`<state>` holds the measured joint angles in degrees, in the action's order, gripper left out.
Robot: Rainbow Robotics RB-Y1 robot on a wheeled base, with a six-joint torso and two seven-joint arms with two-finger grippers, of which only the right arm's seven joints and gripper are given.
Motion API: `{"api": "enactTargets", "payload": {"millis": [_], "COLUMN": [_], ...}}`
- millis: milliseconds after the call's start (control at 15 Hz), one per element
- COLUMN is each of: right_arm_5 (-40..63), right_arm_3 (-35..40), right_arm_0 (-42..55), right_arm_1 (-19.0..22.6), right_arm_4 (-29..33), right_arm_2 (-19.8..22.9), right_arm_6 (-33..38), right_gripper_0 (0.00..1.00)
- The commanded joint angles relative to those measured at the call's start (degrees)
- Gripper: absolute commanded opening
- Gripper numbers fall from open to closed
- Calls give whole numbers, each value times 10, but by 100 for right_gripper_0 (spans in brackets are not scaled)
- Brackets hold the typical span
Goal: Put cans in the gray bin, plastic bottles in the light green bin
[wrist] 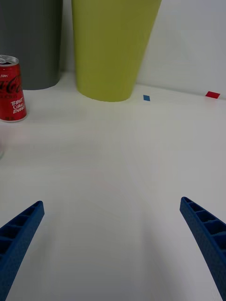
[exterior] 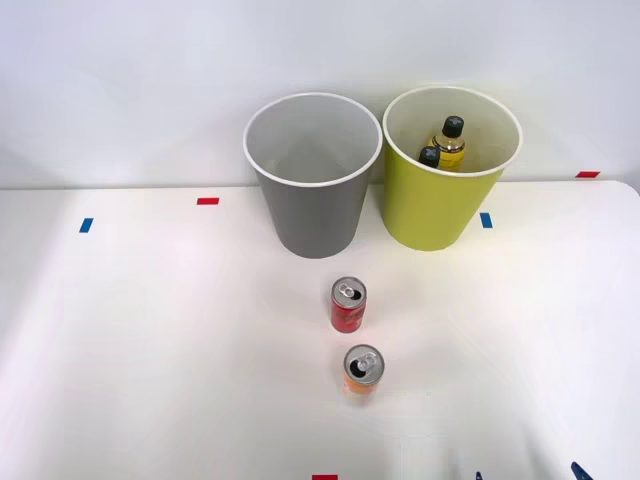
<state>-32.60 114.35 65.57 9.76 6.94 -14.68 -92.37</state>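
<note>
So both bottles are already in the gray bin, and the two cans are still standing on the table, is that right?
Not quite. The front view shows both bottles inside the light green bin, not the gray bin. The rest holds: the red can and orange can stand on the table.

High front view, low near-table wrist view; shared red can (exterior: 349, 306) (wrist: 11, 89).

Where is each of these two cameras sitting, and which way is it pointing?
Front view: above the arms, facing forward and down at the white table, both bins and both cans; blue tips of the fingers peek in at the bottom edge.
Right wrist view: low on the right arm's wrist, facing across the table; its open blue fingers show.
Shared: red can, gray bin, light green bin.
</note>
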Motion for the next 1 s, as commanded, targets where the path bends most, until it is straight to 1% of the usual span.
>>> {"api": "enactTargets", "payload": {"millis": [67, 1000], "right_arm_5": [0, 0], "right_arm_3": [0, 0], "right_arm_0": [0, 0], "right_arm_1": [0, 0], "right_arm_4": [0, 0], "right_arm_2": [0, 0], "right_arm_6": [0, 0], "right_gripper_0": [100, 100]}}
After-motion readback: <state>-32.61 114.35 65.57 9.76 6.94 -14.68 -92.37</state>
